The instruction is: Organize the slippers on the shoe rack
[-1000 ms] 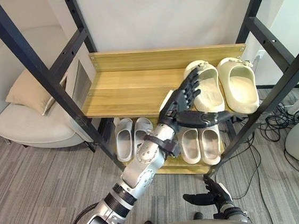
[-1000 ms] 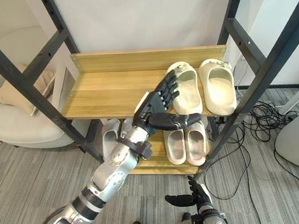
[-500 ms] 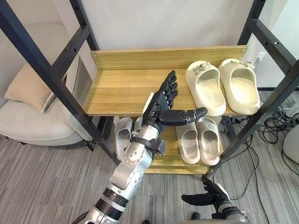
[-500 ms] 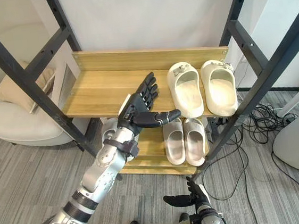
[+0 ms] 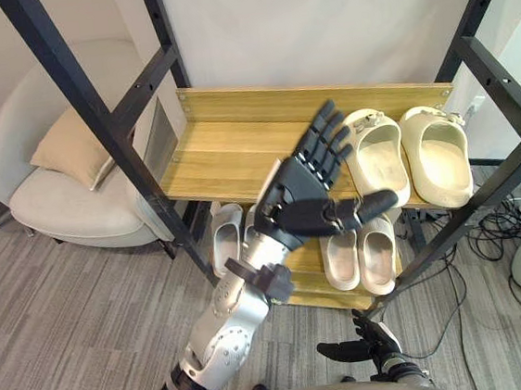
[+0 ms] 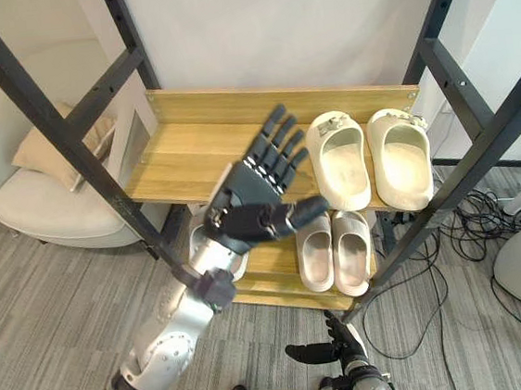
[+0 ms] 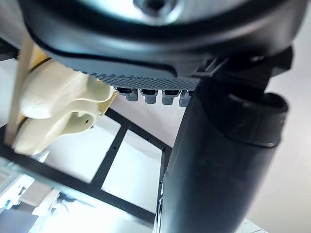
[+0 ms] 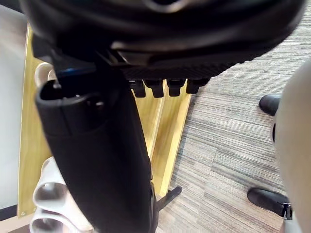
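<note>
Cream rubber slippers (image 5: 378, 157) paired at right end of upper light-wood shelf (image 5: 228, 152). Left hand (image 5: 302, 195), beside them a second ago, now drawn back, fingers spread straight, empty. Right hand (image 5: 365, 347) low, relaxed, empty. Placement likely done

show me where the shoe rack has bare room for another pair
Upper shelf: the left and middle wood is bare, from its left edge to the cream slippers on its right end. Lower shelf is crowded: grey slippers and beige slippers side by side.
</note>
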{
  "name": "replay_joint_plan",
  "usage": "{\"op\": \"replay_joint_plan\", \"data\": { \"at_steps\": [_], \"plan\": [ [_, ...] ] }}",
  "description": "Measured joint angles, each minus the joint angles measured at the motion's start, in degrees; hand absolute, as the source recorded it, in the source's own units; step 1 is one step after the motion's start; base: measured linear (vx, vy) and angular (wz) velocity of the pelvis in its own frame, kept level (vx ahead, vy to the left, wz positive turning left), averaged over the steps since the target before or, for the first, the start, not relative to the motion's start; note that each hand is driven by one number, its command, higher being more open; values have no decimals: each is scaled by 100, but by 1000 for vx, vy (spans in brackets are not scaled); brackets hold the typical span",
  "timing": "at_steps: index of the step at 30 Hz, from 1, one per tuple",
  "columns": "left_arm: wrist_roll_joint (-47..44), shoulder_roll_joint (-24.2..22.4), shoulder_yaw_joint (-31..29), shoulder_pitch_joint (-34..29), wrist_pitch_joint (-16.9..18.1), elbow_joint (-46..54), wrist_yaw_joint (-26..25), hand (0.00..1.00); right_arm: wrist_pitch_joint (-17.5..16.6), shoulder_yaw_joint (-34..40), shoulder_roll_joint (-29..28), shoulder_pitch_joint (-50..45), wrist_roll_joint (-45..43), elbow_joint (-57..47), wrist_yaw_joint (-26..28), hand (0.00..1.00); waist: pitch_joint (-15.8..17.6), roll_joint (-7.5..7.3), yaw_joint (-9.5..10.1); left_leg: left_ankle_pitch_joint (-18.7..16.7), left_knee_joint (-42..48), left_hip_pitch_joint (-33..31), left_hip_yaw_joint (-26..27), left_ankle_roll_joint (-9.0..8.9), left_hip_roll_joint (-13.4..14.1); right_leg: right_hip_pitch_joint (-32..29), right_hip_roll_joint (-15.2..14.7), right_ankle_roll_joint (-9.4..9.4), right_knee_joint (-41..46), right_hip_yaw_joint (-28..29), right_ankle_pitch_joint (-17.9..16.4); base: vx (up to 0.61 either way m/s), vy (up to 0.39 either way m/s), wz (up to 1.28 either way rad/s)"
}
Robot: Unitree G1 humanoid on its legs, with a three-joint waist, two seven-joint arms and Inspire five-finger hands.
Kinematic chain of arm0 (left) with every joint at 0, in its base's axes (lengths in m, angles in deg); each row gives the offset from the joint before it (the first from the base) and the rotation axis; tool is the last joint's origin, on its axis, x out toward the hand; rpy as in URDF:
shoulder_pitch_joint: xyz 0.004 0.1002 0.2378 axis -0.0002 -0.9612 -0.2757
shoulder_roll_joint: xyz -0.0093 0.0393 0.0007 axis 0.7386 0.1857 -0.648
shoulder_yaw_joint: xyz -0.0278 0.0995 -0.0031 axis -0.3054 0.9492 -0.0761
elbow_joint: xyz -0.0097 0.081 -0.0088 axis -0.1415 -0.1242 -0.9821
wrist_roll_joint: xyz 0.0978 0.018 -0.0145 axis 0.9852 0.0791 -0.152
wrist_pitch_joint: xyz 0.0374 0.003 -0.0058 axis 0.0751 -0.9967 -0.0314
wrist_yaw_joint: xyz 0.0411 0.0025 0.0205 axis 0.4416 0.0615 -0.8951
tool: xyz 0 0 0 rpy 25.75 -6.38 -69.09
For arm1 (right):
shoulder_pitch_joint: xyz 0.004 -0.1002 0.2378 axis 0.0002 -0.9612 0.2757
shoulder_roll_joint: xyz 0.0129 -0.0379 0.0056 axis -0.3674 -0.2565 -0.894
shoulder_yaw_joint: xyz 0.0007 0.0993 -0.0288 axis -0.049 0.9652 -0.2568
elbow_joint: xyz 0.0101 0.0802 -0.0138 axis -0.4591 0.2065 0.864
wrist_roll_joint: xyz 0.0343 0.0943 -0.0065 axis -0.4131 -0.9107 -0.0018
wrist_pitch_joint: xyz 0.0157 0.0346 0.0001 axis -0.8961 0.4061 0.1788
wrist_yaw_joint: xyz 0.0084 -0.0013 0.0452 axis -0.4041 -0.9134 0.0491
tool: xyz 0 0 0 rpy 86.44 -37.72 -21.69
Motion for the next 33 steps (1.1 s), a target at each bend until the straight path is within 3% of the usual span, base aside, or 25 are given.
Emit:
{"op": "replay_joint_plan", "data": {
  "at_steps": [7,13,17,21,29,33],
  "plan": [
    [21,256,418,-698,-359,-1356,578,100,-15,-43,27,45,120,61,19,100,-32,33,14,-6,-2,100,-10,-11,25,88,57,-33,-1,-42,-26,0,0,0],
    [1228,348,143,-1184,-378,-2734,647,100,-16,-44,27,44,121,90,22,100,-16,-18,20,-11,-4,178,3,-26,64,168,97,-48,-5,-53,-38,0,0,0],
    [1889,124,-539,-1348,-344,-3400,626,100,-17,-41,-8,52,121,118,20,100,2,-77,45,-10,-4,177,23,-29,78,155,109,-48,-15,-25,-37,-2,1,-2],
    [2883,-210,-1586,-1360,-190,-4433,128,100,-16,-35,-95,51,120,165,-2,100,18,-216,89,-37,-5,154,129,-66,127,67,154,-51,-21,86,-34,13,0,-12],
    [4137,-357,-2484,-1357,-93,-5414,-499,100,-15,16,-204,119,123,279,-119,100,77,-297,91,-91,15,193,186,-57,127,69,158,-51,-6,178,-32,27,10,-7],
    [4549,-688,-3132,-1320,-16,-6097,-870,100,-15,17,-234,171,170,363,-193,100,88,-299,116,-145,106,208,265,-45,117,77,148,-45,-6,237,-22,-9,23,-8]
  ]
}}
